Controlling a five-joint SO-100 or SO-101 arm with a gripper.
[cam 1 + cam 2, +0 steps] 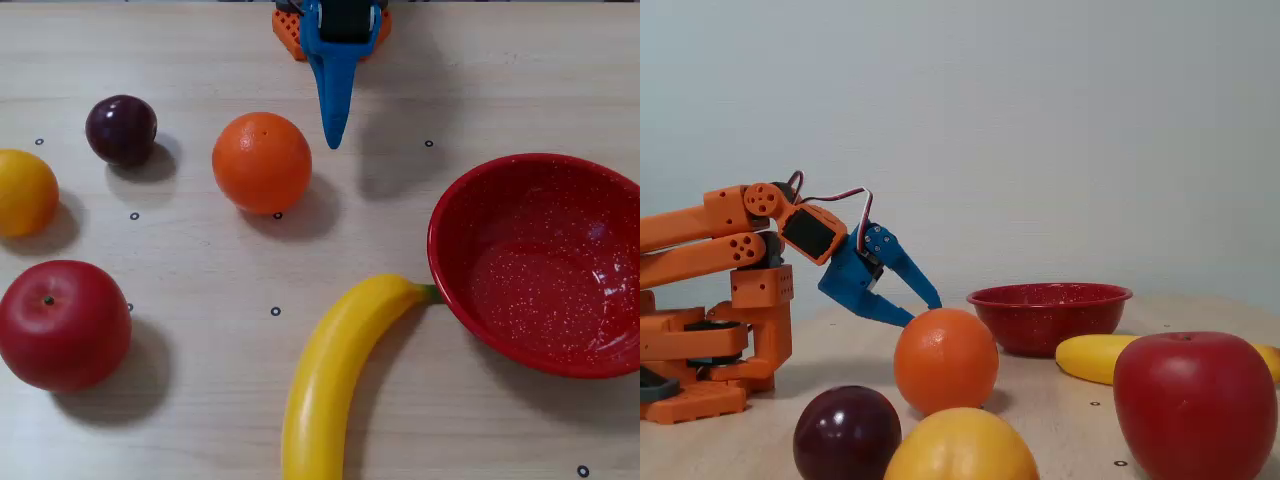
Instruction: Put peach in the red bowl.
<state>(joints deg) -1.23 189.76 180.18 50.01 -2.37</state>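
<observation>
**Pale wooden table and what rests on it**

A light wood-grain table (200, 400), dotted with small black ring marks, carries six things. In a fixed view from above, the peach (24, 192) sits at the left edge, a dark plum (121, 129) just beyond it, and a red apple (63, 324) nearer the camera. An orange (262, 162) stands mid-table. A banana (335, 380) lies diagonally, its stem tip meeting the red bowl (450, 210) at right.

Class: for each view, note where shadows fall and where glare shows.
Top-down fixed view: soft shadows fall lower right of the orange and apple; glare streaks the red bowl. Side fixed view: even light, faint highlight on the plum.
</observation>
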